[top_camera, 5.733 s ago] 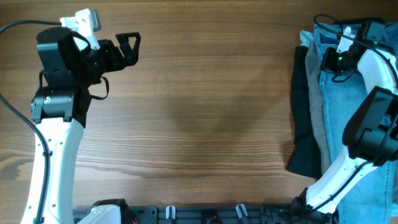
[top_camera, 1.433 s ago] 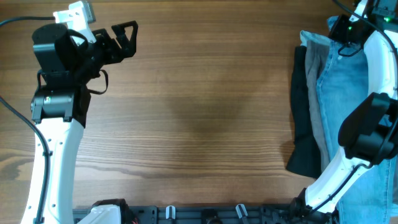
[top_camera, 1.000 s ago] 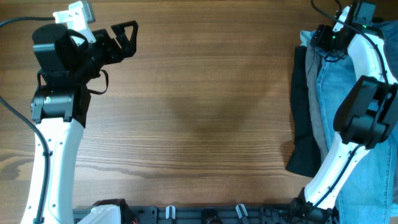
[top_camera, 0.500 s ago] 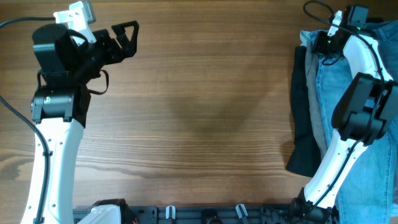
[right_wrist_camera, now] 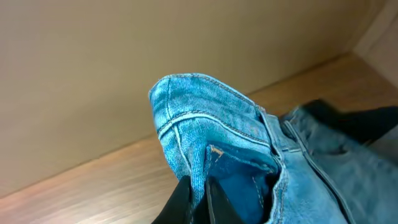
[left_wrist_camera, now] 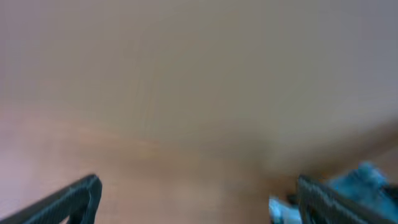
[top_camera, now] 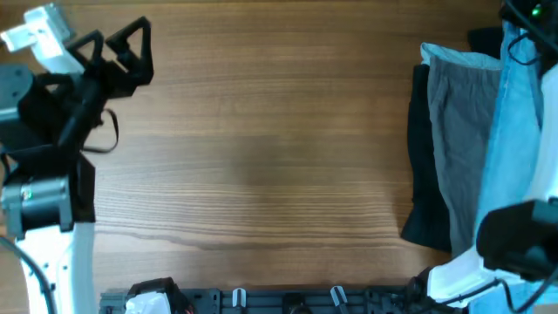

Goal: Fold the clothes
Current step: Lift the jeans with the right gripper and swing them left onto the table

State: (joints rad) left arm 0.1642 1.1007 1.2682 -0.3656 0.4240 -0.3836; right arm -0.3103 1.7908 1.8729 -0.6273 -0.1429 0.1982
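Note:
The light-blue jeans [top_camera: 514, 131] hang lifted as a long strip at the far right. In the right wrist view my right gripper [right_wrist_camera: 198, 194] is shut on a fold of their waistband [right_wrist_camera: 205, 124]. The grey-khaki trousers [top_camera: 462, 131] lie flat beside them, with the black garment [top_camera: 427, 183] under their left edge. My left gripper [top_camera: 122, 51] is open and empty at the top left, well away from the clothes. The left wrist view is blurred and shows the open fingers [left_wrist_camera: 199, 205] above bare wood.
The wooden table [top_camera: 261, 148] stretches between the two arms. My right arm's base [top_camera: 514, 253] stands at the lower right over the clothes. A black rail with clips [top_camera: 288, 301] runs along the front edge.
My right gripper has risen and carried the jeans up off the pile, uncovering the grey-khaki trousers. My left arm has swung left and now looks nearer the camera, its gripper still open.

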